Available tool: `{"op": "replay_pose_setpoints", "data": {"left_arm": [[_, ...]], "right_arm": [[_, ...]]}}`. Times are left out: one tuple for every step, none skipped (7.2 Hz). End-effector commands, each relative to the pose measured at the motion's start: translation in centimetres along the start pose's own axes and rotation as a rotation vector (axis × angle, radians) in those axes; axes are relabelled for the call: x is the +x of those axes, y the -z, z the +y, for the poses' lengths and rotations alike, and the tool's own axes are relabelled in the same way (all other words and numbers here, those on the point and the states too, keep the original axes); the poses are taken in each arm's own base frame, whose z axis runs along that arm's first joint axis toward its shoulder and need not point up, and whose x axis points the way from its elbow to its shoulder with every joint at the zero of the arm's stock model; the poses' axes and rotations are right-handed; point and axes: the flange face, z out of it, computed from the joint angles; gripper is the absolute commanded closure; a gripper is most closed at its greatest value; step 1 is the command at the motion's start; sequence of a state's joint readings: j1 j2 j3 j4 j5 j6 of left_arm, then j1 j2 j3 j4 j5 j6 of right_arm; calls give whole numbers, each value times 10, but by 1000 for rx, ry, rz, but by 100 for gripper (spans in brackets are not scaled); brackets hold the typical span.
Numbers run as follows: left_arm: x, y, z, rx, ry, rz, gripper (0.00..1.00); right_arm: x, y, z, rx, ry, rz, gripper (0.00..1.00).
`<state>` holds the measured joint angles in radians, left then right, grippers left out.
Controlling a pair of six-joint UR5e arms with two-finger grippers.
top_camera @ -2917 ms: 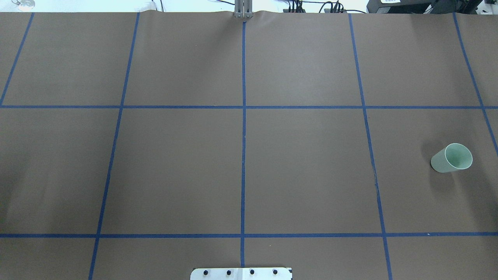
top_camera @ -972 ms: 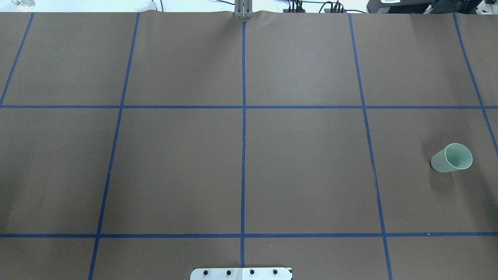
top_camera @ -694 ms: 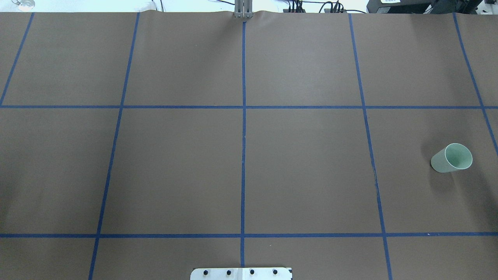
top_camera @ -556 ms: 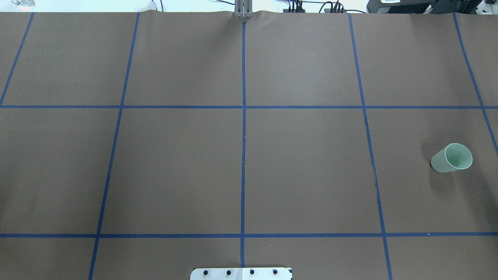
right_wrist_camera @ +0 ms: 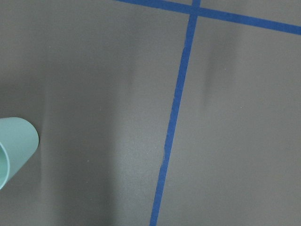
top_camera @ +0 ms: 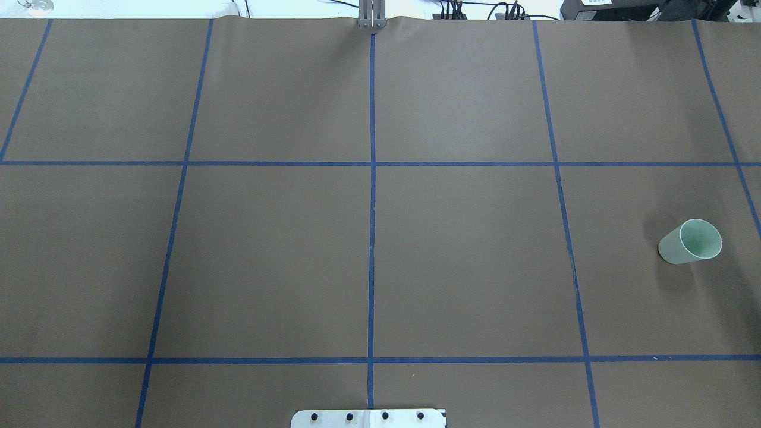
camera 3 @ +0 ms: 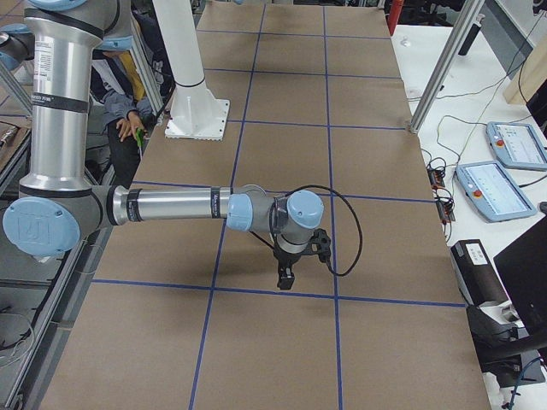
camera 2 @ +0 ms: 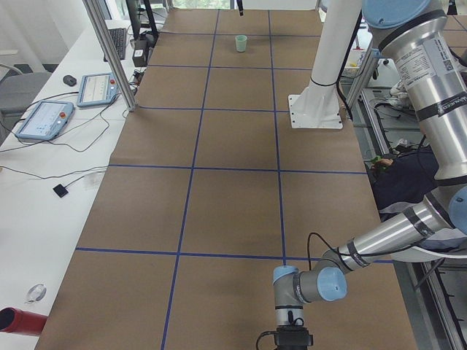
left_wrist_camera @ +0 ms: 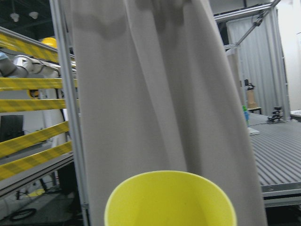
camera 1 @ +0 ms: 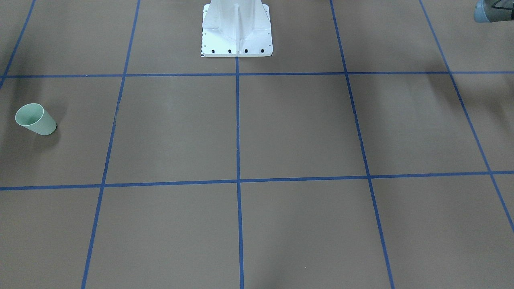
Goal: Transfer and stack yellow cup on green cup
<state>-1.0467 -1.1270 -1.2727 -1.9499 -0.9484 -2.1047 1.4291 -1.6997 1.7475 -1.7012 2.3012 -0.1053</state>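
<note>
silver right arm [camera 3: 171, 206] reaches level, tool [camera 3: 285, 283] down.

silver tubular arms [camera 3: 171, 206], pale blue joint caps [camera 3: 38, 226], black cable [camera 3: 349, 235], white bolted pedestal [camera 1: 237, 28].

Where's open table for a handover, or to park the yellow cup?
Both middle squares flanking the centre tape line are bare, as is the far row. Two spots are occupied: the middle square at the robot's right end, where the green cup stands, and the near edge at centre, taken by the base plate.
</note>
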Motion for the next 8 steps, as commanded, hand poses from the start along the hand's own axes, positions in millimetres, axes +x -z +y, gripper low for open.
{"op": "replay_pose_setpoints", "data": {"left_arm": [[21,14,-18,-26,4,266,75],[31,29,-30,-44,-22,383,75],[39,44,-40,-55,-17,496,75],[47,60,-48,-58,-13,611,75],[67,87,-60,-50,6,754,76],[105,133,-77,-45,87,965,76],[143,177,-88,-51,128,1134,81],[154,191,-87,-47,53,1191,90]], "right_arm": [[0,0,1,0,0,0,0],[1,0,1,-1,-1,0,0],[1,-2,3,-3,-3,0,0],[0,0,2,-1,-1,0,0],[1,-1,3,-2,-2,1,0],[2,-2,3,-5,-3,1,0],[2,-2,3,-3,-2,1,0],[2,-2,4,-5,-1,1,0]]}}
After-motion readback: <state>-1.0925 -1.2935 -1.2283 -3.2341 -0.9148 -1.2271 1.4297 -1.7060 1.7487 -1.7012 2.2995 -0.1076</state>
